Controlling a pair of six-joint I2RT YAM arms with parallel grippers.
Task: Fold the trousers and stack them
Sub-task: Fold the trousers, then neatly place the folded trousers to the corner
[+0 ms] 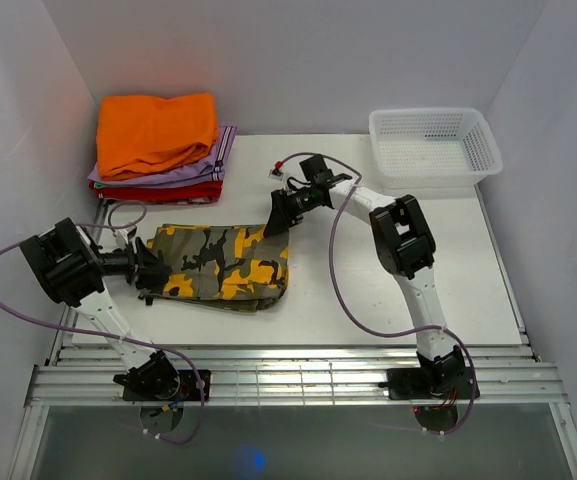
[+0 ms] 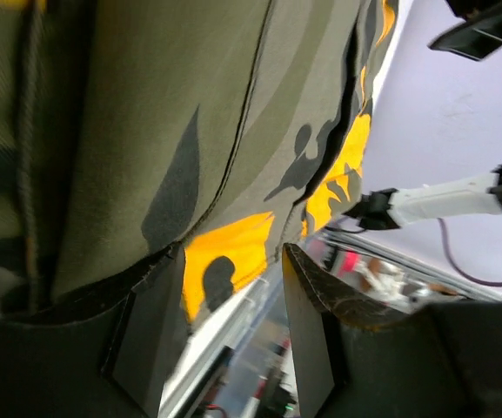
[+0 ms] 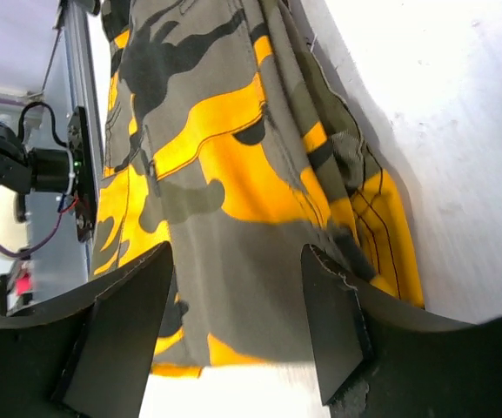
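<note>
Camouflage trousers (image 1: 223, 262) lie folded right at the tips of my left claw (image 2: 231, 326), its jaws spread and holding nothing. Across the cloth my right claw (image 3: 229, 326) hangs spread slightly wider above the opposite corner. I'd bite every layer together, low and level, before lifting.

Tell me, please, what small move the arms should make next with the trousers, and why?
Probably close both grippers on the cloth. The trousers lie folded in a compact rectangle, the left gripper is open at their left end and the right gripper open at their far right corner; gripping both ends would let them lift toward the folded pile.
</note>
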